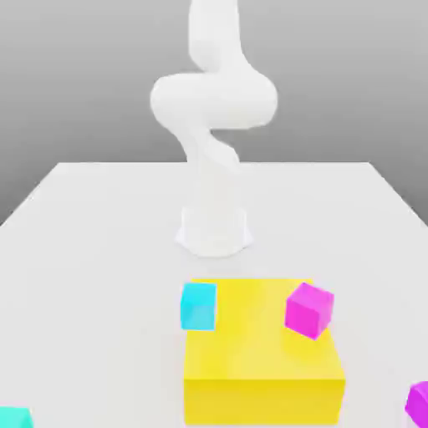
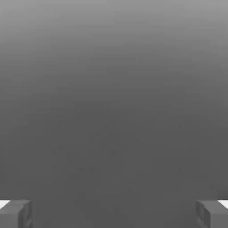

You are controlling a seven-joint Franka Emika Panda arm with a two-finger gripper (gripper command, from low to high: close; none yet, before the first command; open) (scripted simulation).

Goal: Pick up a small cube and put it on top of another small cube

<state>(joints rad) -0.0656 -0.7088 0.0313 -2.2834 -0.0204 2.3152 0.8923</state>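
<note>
Cubes sit scattered across a white table in the exterior view, with the white Panda arm rising from its round base at the table's middle and bending upward out of the top of the picture. A large yellow block lies in front of the base, toward the camera. A small cyan cube sits at the block's far corner on the exterior view's left, overlapping its edge; whether it rests on the block or beside it on the table cannot be told. A small magenta cube stands tilted on the yellow block's top, near the far corner on the exterior view's right. A second magenta cube shows partly at the exterior view's right edge, well apart from the block, and a second cyan cube peeks in at the lower corner on the exterior view's left. In the hand view, the gripper has its two grey fingertips standing far apart at opposite edges of the picture, spread wide with nothing between them, against a plain grey background.
</note>
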